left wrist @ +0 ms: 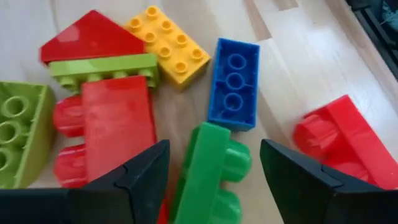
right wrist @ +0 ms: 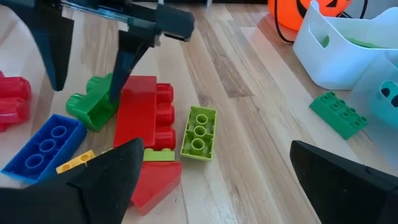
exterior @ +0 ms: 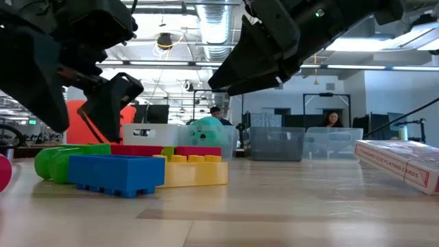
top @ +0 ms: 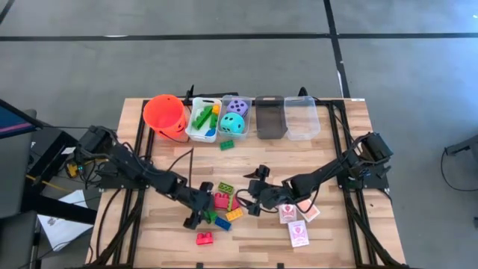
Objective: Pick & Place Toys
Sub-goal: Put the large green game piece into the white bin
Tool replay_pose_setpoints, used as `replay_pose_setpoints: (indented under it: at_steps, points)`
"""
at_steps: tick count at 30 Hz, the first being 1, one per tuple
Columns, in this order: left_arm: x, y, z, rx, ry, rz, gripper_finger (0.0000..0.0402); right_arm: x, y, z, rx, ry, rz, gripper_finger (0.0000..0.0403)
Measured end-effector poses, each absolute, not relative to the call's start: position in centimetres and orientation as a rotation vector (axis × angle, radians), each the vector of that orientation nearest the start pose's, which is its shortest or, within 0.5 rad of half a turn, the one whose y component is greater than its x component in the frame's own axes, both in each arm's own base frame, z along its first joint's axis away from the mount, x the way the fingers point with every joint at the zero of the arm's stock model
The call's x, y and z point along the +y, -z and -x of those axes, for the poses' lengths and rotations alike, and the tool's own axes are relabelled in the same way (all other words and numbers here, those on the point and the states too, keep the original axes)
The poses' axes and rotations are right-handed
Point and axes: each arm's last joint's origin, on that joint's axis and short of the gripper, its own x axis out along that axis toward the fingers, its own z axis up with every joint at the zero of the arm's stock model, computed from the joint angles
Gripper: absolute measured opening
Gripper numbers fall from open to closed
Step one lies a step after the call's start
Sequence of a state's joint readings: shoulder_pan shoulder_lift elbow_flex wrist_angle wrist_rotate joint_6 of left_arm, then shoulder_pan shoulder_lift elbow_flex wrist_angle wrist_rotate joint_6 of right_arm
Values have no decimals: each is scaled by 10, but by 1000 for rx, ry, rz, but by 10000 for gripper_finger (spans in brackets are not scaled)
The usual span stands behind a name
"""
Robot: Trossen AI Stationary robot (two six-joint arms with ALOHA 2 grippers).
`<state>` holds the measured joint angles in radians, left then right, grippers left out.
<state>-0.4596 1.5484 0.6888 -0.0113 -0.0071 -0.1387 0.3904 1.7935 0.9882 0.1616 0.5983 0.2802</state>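
Left gripper [top: 196, 217] spread over brick pile, holding nothing.
Overhead: right gripper [top: 255, 196] wide, empty, just beside pile. Left wrist: green brick [left wrist: 208, 171] tilted between fingers, against red brick [left wrist: 118, 124]; clamping may snag both or skid off.

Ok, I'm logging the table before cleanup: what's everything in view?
Loose bricks: about nine, red, green, yellow, blue; mid-table, one green by the bins.
Binned bricks: several, green and yellow; white bin.
Dice: two, purple and teal; neighbouring bin.
Cards: three, red-and-white; front right.
Bucket: one, orange; left of the bins.
Other bins: two, dark and clear; row's right end.
Left gripper: open, straddling a green brick.
Right gripper: open, over the mid-table bricks.
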Motion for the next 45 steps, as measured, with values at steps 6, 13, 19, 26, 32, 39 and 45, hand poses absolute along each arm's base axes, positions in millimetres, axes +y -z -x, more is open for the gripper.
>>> replay_pose_setpoints:
  at_steps: [6,13,19,26,32,39,45]
  points:
    - [-131,-146,-250,881,384,-86,241,124,-171,-343,532,277,34,397]
    - [-131,-138,-249,924,361,-110,231,124,-171,-343,532,276,34,397]
    - [-132,-123,-251,976,341,-109,217,124,-171,-343,536,275,37,397]
    - [-132,-122,-251,987,340,-93,185,124,-171,-343,536,275,37,397]
    - [-132,-132,-250,951,348,-77,166,124,-171,-343,536,275,37,397]
    - [-130,-148,-249,883,313,-62,168,124,-171,-343,536,275,37,397]
    - [-112,-189,-243,637,-76,-191,165,124,-171,-343,535,275,37,397]
